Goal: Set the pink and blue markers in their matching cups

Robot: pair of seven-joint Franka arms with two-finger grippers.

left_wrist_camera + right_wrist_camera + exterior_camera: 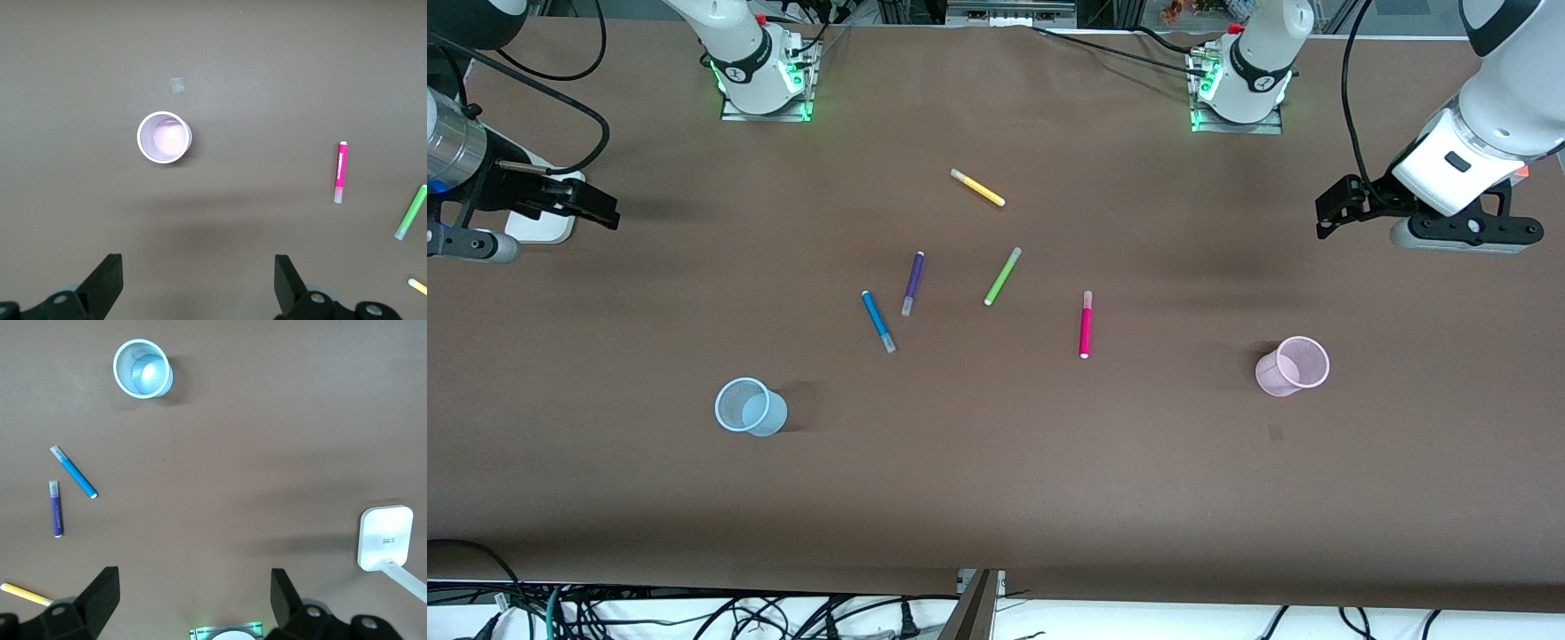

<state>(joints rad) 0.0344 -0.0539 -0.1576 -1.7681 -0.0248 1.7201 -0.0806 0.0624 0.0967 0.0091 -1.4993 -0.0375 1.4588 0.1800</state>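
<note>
The magenta marker [1086, 324] lies flat near the table's middle and shows in the left wrist view [341, 171]. The blue marker [878, 321] lies flat beside a purple pen and shows in the right wrist view [74, 472]. The pale blue cup [749, 407] stands upright and empty toward the right arm's end [141, 368]. The pale pink cup [1294, 365] stands upright and empty toward the left arm's end [164, 137]. My left gripper [1325, 218] [198, 263] is open and empty, up in the air at its end of the table. My right gripper [605, 209] [193, 577] is open and empty at its end.
A purple pen [912, 283], a lime-green pen [1002, 276] and a yellow pen [978, 188] lie among the markers. A white flat device [543, 231] sits under the right gripper. A small square patch [1275, 433] lies near the pink cup.
</note>
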